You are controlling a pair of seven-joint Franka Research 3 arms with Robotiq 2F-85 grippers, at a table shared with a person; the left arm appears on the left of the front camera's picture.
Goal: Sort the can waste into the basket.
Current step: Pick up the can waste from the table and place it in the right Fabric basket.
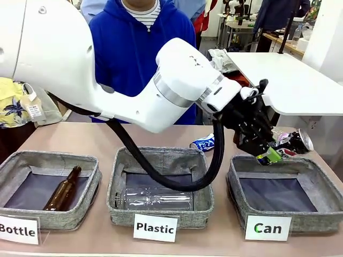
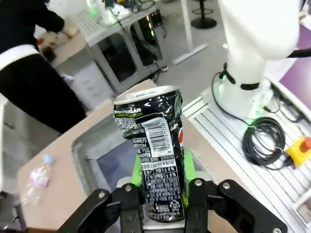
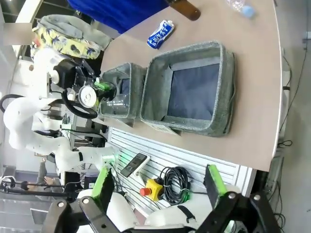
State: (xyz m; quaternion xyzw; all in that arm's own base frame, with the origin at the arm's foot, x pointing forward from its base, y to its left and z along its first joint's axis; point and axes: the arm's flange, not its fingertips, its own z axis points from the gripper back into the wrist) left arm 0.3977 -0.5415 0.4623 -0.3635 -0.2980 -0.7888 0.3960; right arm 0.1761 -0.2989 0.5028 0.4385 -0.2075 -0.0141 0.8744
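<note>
A crushed black can (image 1: 292,142) hangs above the far rim of the basket (image 1: 244,174) signed "Can", at the table's right end. My left gripper (image 1: 270,154) has reached across from the left and is shut on it. In the left wrist view the can (image 2: 155,141) stands upright between the green pads of my left gripper (image 2: 163,191), with the basket (image 2: 85,145) below. In the right wrist view my right gripper (image 3: 158,187) is open and holds nothing, off to the side of the basket (image 3: 226,87), whose dark liner is bare.
The middle "Plastic" basket (image 1: 120,166) holds a clear bottle (image 1: 155,199); the left "Bottle" basket (image 1: 16,160) holds a brown bottle (image 1: 63,188). A crushed blue can (image 1: 203,143) lies behind the baskets. A small plastic bottle (image 2: 39,177) lies beyond. A person in a blue hoodie (image 1: 128,48) stands opposite.
</note>
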